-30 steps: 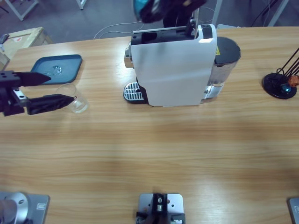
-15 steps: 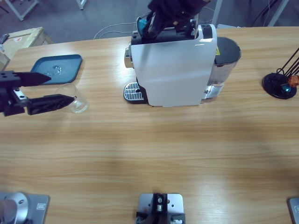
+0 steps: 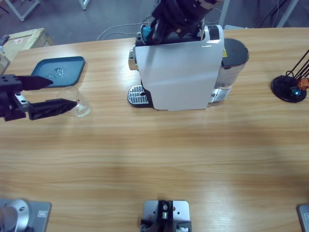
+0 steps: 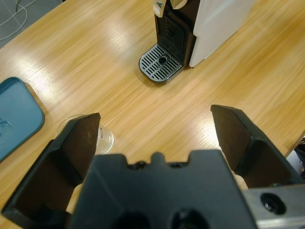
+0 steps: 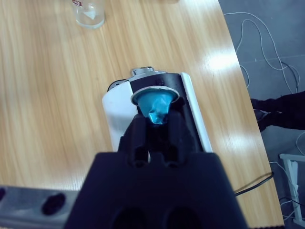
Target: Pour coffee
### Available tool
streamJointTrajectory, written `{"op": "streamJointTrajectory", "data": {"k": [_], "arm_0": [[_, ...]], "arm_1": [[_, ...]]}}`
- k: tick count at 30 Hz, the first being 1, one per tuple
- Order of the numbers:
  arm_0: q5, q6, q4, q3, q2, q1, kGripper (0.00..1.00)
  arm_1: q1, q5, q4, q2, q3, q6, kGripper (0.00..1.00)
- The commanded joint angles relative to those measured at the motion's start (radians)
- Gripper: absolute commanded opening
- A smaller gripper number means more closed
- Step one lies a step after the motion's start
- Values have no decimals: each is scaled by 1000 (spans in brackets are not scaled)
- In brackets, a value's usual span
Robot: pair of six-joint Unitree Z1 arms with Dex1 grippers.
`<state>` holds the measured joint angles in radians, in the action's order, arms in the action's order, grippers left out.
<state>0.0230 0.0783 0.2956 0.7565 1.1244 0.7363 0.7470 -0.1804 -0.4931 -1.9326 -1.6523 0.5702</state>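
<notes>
The left gripper (image 3: 47, 93) reaches in level over the table, jaws spread wide, with the clear glass (image 3: 77, 101) at its lower jaw tip. The right gripper (image 3: 159, 28) angles down over the coffee machine (image 3: 176, 72), jaws clamped on the blue capsule (image 5: 156, 106) directly above the machine's top slot.

The coffee machine (image 3: 176, 72) is white on its broad side, black along the top and front, with a smoky grey tank at its right end. Its drip grille (image 4: 160, 63) is silver, slotted in rows. The capsule (image 5: 157, 106) is bright turquoise with a silvery rim. The tray (image 3: 59, 70) is dark teal. The cup (image 3: 77, 101) is clear. The desk (image 3: 159, 159) is honey-coloured wood with a fine lengthwise grain.
</notes>
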Motion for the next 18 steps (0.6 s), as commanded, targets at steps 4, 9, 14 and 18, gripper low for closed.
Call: {"op": "streamJointTrajectory", "data": {"k": [4,9,14,18], "arm_0": [[9,5,5,-39,13,8,991],[9,3,5,-38,-13,8,991],[5,-12,10,-32,-41,8,991],[6,-22,18,-32,-51,8,989]], "arm_1": [[-5,94,13,51,26,-42,1000],[103,111,11,151,28,-85,312],[269,228,32,278,162,-381,0],[306,544,158,457,470,-792,0]]}}
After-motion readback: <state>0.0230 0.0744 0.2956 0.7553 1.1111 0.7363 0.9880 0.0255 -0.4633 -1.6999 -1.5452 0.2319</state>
